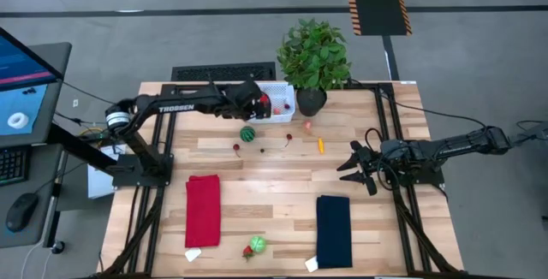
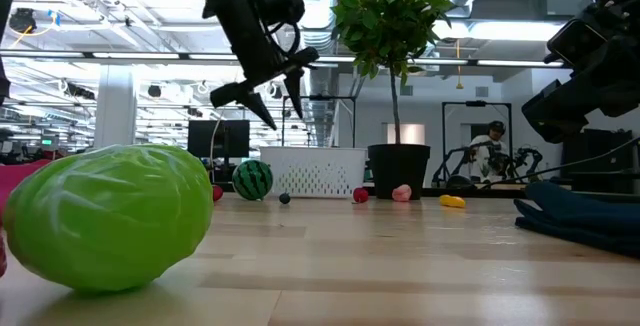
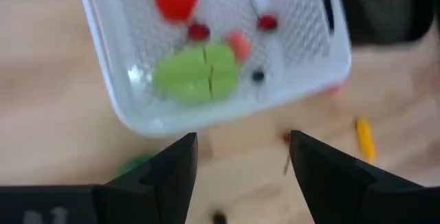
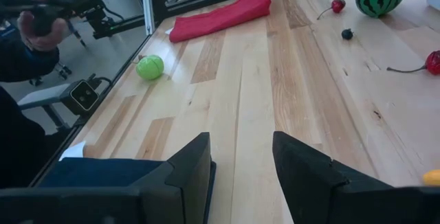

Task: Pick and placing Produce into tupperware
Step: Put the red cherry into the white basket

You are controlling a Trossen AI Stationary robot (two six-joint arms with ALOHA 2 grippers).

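A leafy potted plant (image 1: 313,56) in a black pot stands at the far edge of the wooden table (image 1: 265,185), right of centre. A red cloth (image 1: 203,210) lies folded toward the near left corner, a dark blue cloth (image 1: 334,230) toward the near right. Beyond the left edge, a monitor (image 1: 26,86), keyboard (image 1: 12,164) and mouse (image 1: 21,210) occupy a side desk.
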